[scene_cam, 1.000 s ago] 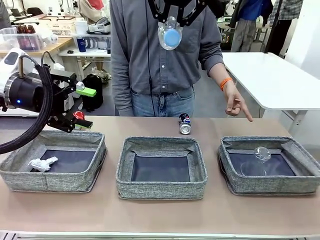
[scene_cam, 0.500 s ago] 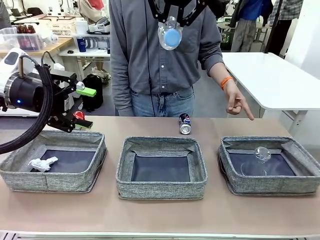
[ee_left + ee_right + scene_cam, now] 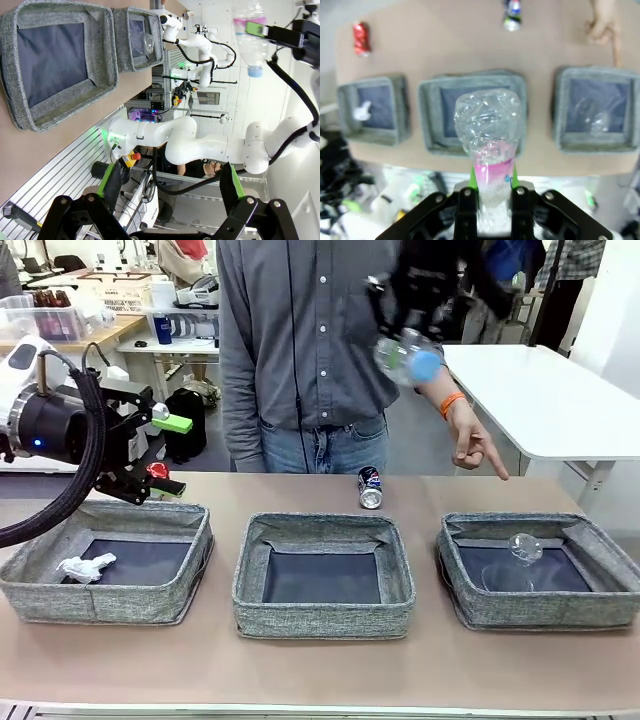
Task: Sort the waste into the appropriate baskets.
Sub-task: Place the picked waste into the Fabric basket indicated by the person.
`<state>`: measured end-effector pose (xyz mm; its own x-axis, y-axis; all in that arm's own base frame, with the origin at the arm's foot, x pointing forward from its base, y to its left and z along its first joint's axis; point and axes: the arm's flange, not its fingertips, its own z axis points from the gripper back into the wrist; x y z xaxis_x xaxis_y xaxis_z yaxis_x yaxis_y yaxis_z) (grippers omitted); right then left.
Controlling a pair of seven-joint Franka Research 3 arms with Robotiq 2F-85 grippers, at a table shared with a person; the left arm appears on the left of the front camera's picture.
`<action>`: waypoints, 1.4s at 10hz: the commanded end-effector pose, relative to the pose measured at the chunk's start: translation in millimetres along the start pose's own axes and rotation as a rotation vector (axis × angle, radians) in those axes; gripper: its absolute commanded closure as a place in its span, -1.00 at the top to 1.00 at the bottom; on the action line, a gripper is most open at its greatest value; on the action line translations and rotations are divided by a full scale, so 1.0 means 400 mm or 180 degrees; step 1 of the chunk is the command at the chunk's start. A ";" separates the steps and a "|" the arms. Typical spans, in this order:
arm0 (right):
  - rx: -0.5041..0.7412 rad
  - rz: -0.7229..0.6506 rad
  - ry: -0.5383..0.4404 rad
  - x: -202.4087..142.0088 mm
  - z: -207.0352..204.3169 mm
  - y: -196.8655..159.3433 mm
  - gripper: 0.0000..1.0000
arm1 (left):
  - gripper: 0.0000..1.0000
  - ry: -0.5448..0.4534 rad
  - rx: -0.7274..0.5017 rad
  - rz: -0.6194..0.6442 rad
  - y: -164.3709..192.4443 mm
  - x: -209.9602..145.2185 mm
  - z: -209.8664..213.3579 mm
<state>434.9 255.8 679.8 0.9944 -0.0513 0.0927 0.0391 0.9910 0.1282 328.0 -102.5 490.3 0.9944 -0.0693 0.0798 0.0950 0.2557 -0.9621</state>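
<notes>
The left fingers (image 3: 172, 424), black with green pads, stood wide apart and grasped nothing. They hung high over the left part of the light brown surface (image 3: 320, 670), well above the height of the left grey woven-fabric basket (image 3: 30, 575). A red soda can (image 3: 157, 471) was partly visible behind them, close to the far edge of the surface.

The right fingers (image 3: 468, 200) were clenched on a clear plastic bottle with a blue cap (image 3: 405, 352). In the front view this bottle was blurred. It was high in the air over the near part of the surface, in front of the person's grey shirt. In the right wrist view its crumpled body rose between the two fingers, with a pink band just above the grip.

Three baskets stood in a row along the near half of the surface. A crumpled white paper wad (image 3: 85, 568) lay in the left one, toward its near left corner. The middle grey woven-fabric basket (image 3: 322, 618) stood between the two others. A clear plastic cup (image 3: 520, 548) was in the right grey woven-fabric basket (image 3: 540, 615), toward its near side.

A dark blue soda can (image 3: 370, 487) seemed to lie on its side near the far edge of the surface, beyond the far right corner of the middle basket and apart from it. The person's hand (image 3: 468, 445), with an orange band at the wrist, pointed one finger down above the far edge, beyond the right basket.
</notes>
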 end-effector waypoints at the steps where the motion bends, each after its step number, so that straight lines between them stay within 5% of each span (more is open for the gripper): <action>1: 0.0118 -0.0062 -0.0071 -0.046 -0.068 -0.150 -0.55 | 1.00 -0.0008 -0.0016 0.0019 -0.008 -0.002 0.001; 2: -0.0116 -0.0369 -0.0096 -0.041 -0.108 -0.214 -0.55 | 1.00 -0.0008 -0.0016 0.0019 -0.008 -0.002 0.001; 7: 0.0000 -0.0605 -0.0175 -0.040 -0.334 -0.400 -0.55 | 1.00 -0.0008 -0.0016 0.0019 -0.008 -0.002 0.001; 14: -0.0227 -0.0881 0.0033 -0.108 -0.443 -0.484 -0.55 | 1.00 -0.0008 -0.0016 0.0019 -0.008 -0.002 0.001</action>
<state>409.4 95.2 474.3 0.9525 -0.2991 0.0570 0.2945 0.9525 0.0773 328.2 -102.3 490.6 0.9944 -0.0689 0.0802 0.0953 0.2557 -0.9620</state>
